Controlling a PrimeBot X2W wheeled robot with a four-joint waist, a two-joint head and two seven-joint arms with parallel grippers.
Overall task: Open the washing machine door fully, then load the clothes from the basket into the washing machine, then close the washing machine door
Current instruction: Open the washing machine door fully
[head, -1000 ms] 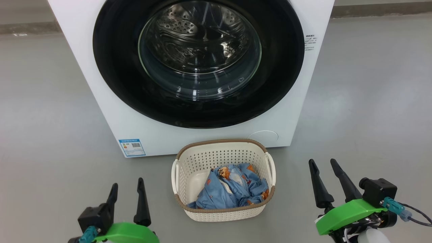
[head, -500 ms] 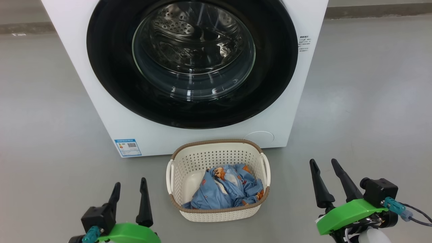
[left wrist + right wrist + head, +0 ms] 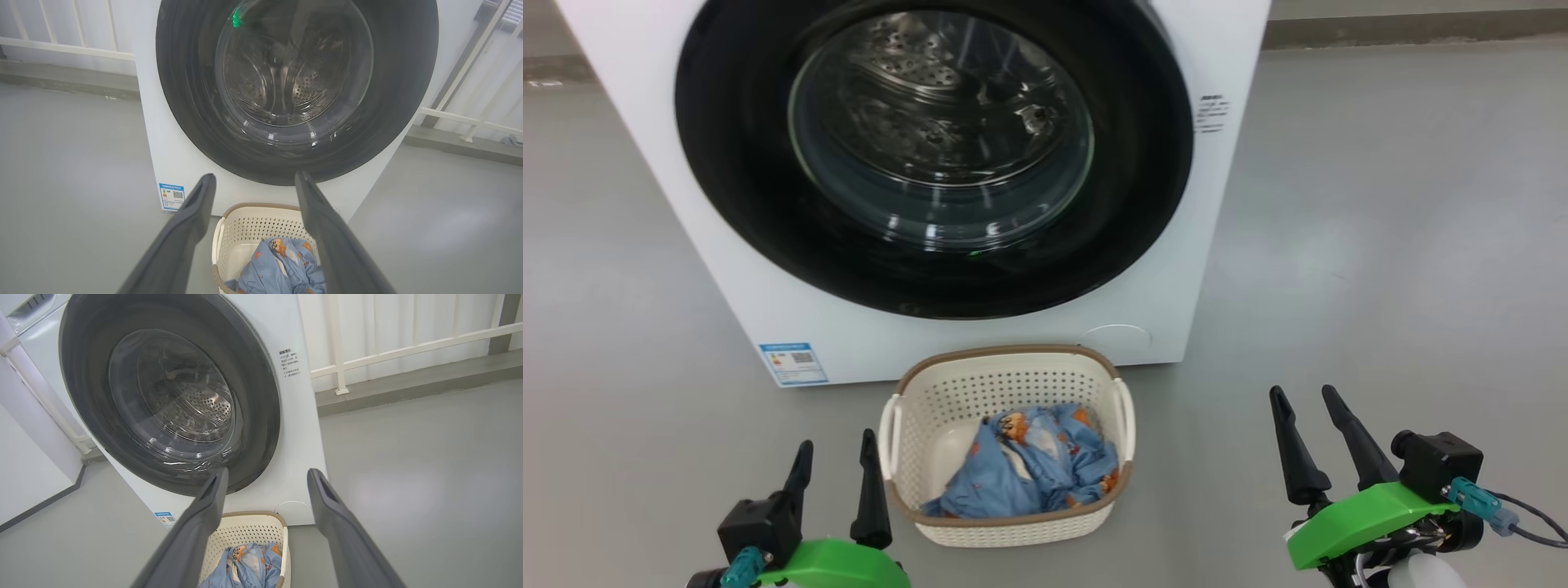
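Washing machine door (image 3: 935, 151) stands shut; left gripper (image 3: 836, 441) and right gripper (image 3: 1300, 390) both spread, empty; best hook one finger behind the door's rim, swinging clear above basket (image 3: 1005, 353).

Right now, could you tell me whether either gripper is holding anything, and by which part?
Nothing is held. The left gripper and right gripper are both open and empty; the clothes lie in the basket.
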